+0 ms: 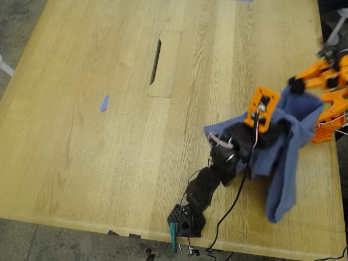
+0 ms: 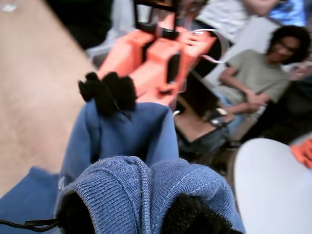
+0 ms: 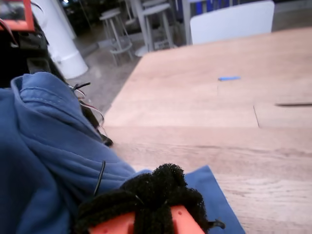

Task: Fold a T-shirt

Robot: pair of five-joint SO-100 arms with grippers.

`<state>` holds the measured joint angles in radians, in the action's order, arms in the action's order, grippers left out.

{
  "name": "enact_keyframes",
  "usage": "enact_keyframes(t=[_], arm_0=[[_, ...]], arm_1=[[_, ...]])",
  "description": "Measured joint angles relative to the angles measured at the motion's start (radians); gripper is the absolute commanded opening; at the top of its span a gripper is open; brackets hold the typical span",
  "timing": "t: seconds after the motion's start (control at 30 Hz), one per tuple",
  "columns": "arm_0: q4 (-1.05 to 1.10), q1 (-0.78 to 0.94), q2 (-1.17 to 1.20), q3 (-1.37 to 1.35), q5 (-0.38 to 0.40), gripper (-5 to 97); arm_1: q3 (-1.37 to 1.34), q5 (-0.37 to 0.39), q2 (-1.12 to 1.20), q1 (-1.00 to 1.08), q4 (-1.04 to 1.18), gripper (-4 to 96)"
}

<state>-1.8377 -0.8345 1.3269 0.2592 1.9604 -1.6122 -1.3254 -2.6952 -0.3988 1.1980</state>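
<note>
Exterior view: the T-shirt [image 1: 285, 147] hangs bunched between both arms, well away from the cable hatch [image 1: 164, 63] in the table [image 1: 81, 136]. First wrist view: my first gripper [image 2: 141, 214] is clenched on its hem. Second wrist view: my second gripper [image 3: 151, 200] pinches the cloth too.

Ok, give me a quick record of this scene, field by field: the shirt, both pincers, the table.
shirt: blue T-shirt, bunched and partly lifted, not folded yet
first pincer: my first pincer, shut on a ribbed edge of the T-shirt
second pincer: my second pincer, shut on the T-shirt
table: wooden table
other: blue tape scrap, apart from the T-shirt, toward the exterior view's left
</note>
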Motion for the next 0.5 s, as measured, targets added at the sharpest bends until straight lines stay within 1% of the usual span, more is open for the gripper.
enact_keyframes(t=[0.07, 0.13, 0.27, 0.37, 0.5], arm_0=[[0.0, 0.058, -0.002, -0.067, 0.008, 0], [0.0, 0.126, 0.054, -0.241, 0.009, 0], [0.018, 0.256, 0.325, -0.799, 0.009, 0], [0.12, 0.342, 0.517, -1.169, 0.011, 0], [0.305, 0.43, 0.68, -1.509, 0.012, 0]], arm_1=[[-0.051, 0.003, -0.015, 0.012, -0.015, -0.3], [-0.061, 0.009, -0.029, 0.029, -0.006, -0.3], [-0.078, 0.009, -0.051, 0.067, 0.015, -0.3], [-0.143, 0.009, -0.064, 0.121, 0.003, -0.3], [-0.259, 0.009, -0.063, 0.199, -0.083, -0.3]])
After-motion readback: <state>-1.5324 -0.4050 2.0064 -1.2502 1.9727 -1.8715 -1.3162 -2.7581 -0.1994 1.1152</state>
